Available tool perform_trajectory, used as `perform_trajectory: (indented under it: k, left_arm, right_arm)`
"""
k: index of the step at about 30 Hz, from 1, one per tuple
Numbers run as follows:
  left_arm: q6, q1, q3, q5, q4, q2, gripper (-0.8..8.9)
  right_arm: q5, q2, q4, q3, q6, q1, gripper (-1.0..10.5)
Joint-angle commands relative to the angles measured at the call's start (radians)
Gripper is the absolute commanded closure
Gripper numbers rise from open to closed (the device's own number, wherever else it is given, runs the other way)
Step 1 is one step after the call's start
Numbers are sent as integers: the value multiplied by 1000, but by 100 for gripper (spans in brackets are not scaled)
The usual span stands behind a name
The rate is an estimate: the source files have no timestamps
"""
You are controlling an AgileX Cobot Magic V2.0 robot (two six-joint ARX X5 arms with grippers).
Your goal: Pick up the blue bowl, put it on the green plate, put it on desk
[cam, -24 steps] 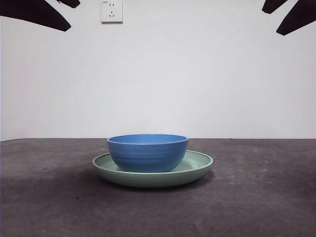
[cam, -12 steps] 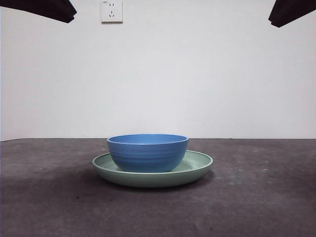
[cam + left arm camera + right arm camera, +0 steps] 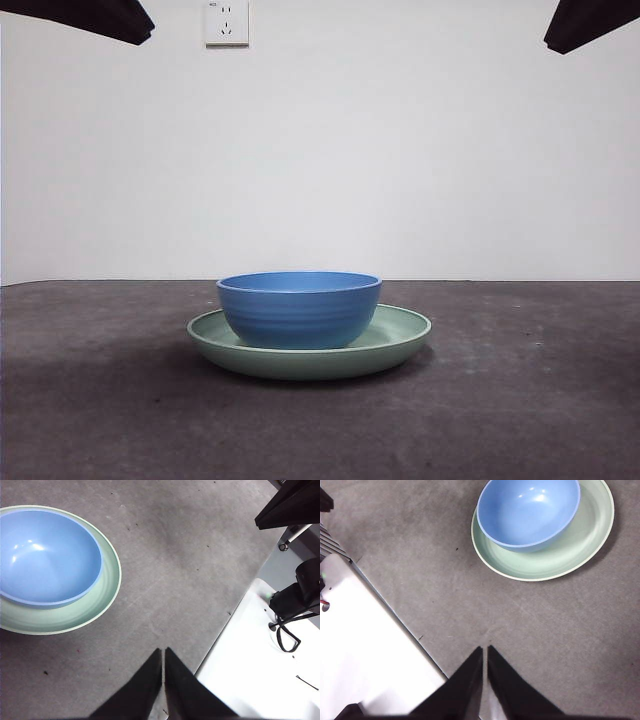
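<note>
Front view: the blue bowl (image 3: pixel 299 309) sits inside the green plate (image 3: pixel 400 338) at the middle of the desk (image 3: pixel 520 400); black arm tips show at both top corners.

Left wrist view: the left gripper (image 3: pixel 163 652), jaws pressed together and empty, hangs well apart from the bowl (image 3: pixel 47 555).

Right wrist view: the right gripper (image 3: pixel 484 651) likewise closed and empty, apparently near the desk's edge.

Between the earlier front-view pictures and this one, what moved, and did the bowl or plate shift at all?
Only the arms changed: a second ago their jaws stood partly open in the top corners; they then closed and have held there for the last half second. Nothing was gripped or released. The blue bowl stayed on the green plate, both unmoved on the desk.
</note>
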Motion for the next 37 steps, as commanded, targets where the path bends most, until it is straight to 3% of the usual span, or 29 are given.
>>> perform_trajectory:
  k: [1,8,12,21,28,37]
  left_arm:
    - [8,-6,6,5,8,5,804]
    - [8,-6,6,5,7,-6,804]
    - [70,35,6,-50,51,-68,804]
    - [120,319,-32,-249,356,-296,804]
    - [121,494,-217,-440,507,-507,804]
    - [119,557,-524,-459,538,-723,804]
  right_arm:
    - [-1,8,9,7,-8,9,937]
    - [-1,8,9,7,-8,9,937]
    - [-1,8,10,7,-8,9,937]
    - [-1,8,10,7,-8,9,937]
    - [-1,8,10,7,-8,9,937]
    - [-1,8,10,7,-8,9,937]
